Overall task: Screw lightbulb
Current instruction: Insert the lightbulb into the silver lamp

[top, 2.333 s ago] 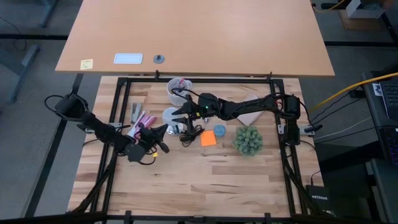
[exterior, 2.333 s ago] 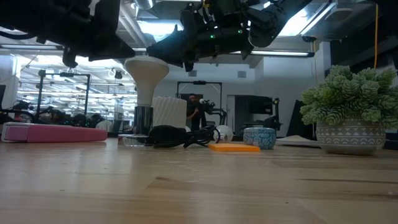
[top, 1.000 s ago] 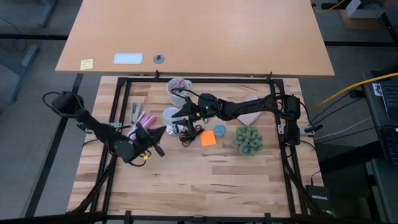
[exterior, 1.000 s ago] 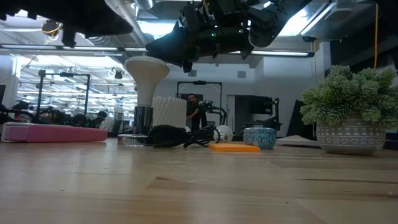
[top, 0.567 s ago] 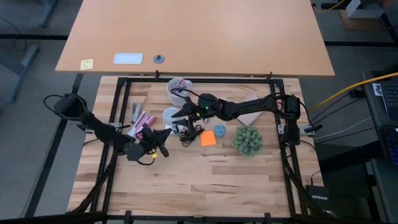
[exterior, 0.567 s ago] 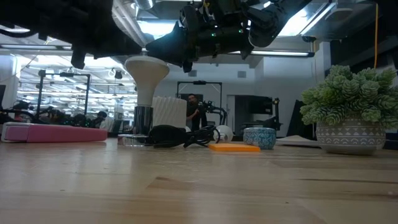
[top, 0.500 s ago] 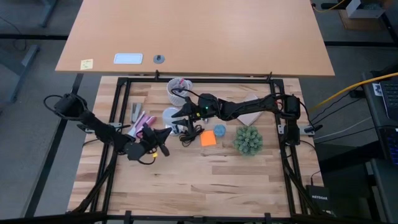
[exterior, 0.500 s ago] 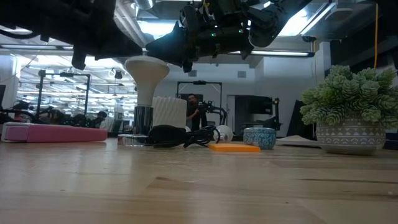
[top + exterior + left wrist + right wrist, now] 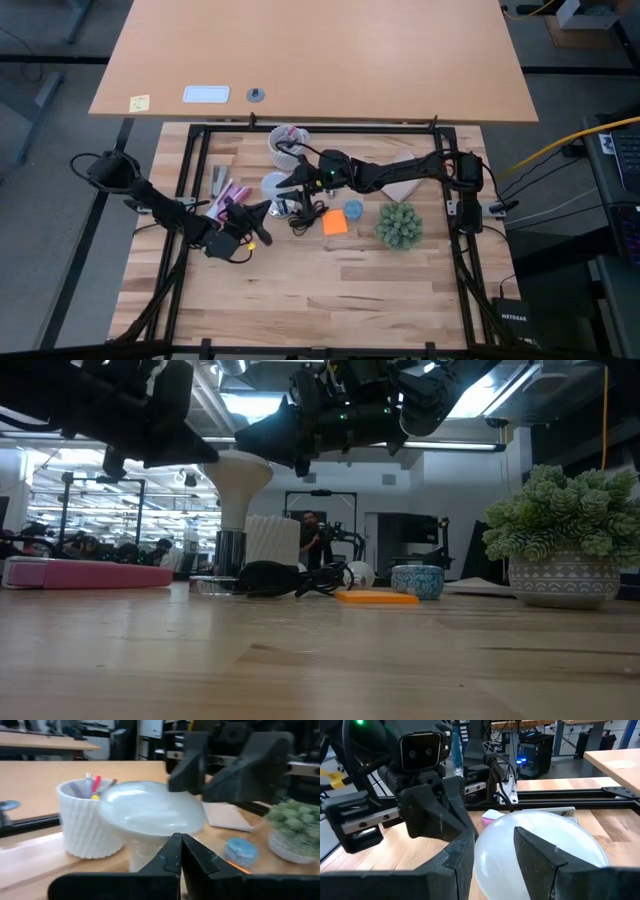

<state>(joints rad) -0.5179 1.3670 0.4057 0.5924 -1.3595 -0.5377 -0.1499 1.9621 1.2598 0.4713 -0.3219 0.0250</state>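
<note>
The white frosted lightbulb (image 9: pixel 235 472) stands upright, dome up, its narrow base in the silver socket (image 9: pixel 231 548) with the black cord (image 9: pixel 295 578). It shows from above as a white disc (image 9: pixel 275 186). My left gripper (image 9: pixel 262 210) is shut, just near-left of the bulb, its tips under the dome's rim in the left wrist view (image 9: pixel 175 851). My right gripper (image 9: pixel 296 181) is open at the dome's right side. Its two fingers (image 9: pixel 535 851) point at the dome (image 9: pixel 560 835), which is wider than their gap. My left gripper's shut fingertips (image 9: pixel 175 840) lie level against or just short of the bulb's neck under the dome (image 9: pixel 145 845); I cannot tell whether they touch. My right gripper's open fingertips (image 9: pixel 285 445) stand at the dome's right edge (image 9: pixel 266 468); I cannot tell whether they touch.
A white ribbed cup of pens (image 9: pixel 285 140) stands behind the bulb. An orange sticky note (image 9: pixel 335 222), a small blue bowl (image 9: pixel 354 210) and a potted plant (image 9: pixel 399 225) lie to the right. A pink item (image 9: pixel 85 572) lies to the left.
My left gripper is about where it was, by the bulb's dome, and stays shut. The bulb and socket have not moved.
</note>
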